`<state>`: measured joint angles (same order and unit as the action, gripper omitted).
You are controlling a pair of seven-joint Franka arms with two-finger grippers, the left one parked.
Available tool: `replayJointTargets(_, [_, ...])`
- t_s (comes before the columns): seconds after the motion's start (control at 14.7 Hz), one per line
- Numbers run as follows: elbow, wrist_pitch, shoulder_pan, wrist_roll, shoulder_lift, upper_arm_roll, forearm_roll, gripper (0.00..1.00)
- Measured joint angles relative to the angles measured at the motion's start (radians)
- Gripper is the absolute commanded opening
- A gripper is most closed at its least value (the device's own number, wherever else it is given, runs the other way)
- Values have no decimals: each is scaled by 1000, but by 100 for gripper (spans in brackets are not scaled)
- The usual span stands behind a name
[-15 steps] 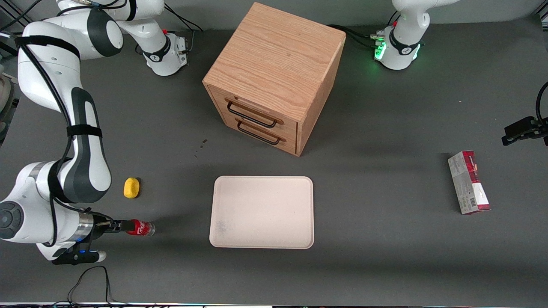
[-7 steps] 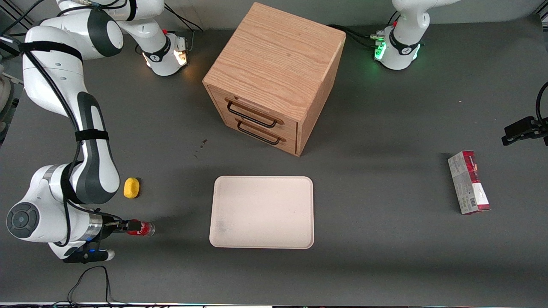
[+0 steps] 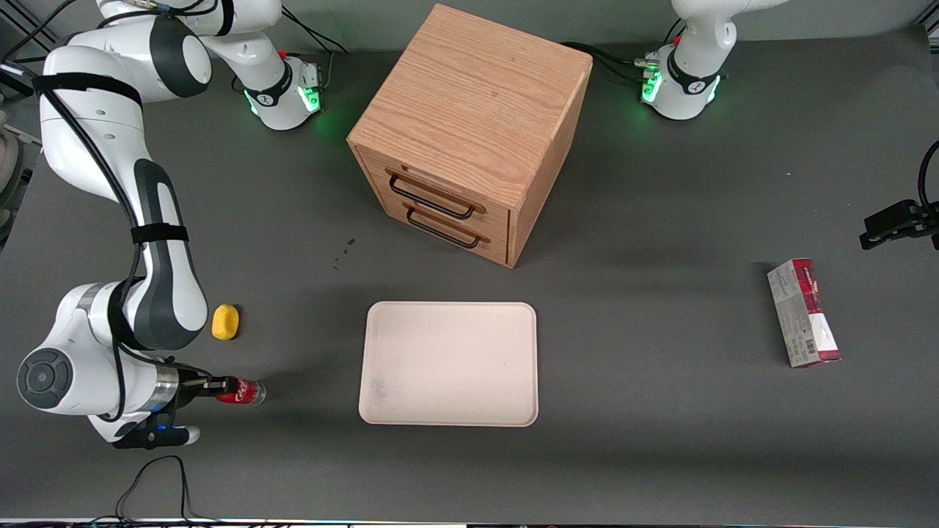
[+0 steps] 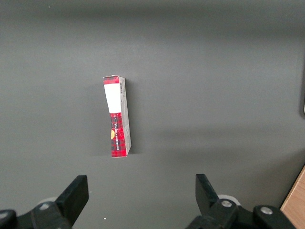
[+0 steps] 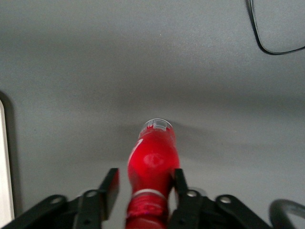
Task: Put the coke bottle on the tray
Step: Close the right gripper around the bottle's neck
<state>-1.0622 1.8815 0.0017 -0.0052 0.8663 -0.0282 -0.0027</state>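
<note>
Presently: small clear plastic coke bottle with red cap and label (image 3: 240,392) standing upright on dark surface (image 3: 660,455), apart from cream rectangular tray (image 3: 449,364); pincer (image 5: 143,188) straddling its neck, not visibly clamping. Likely light, smooth, roll-prone.

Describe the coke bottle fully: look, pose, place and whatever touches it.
The coke bottle is small, of clear plastic as it looks, with a red label bearing white lettering and a red cap end. It stands upright on the dark table, toward the working arm's end, off the tray and nearer the front camera than the yellow lump. The claw straddles its neck end, one finger on each side; contact cannot be judged. Its clear base points down.
</note>
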Motion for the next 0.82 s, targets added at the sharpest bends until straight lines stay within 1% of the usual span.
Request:
replayJointTargets(0.48, [2, -1, -1, -1, -12, 2, -5, 0])
replayJointTargets(0.82, [2, -12, 0, -3, -23, 1, -23, 0])
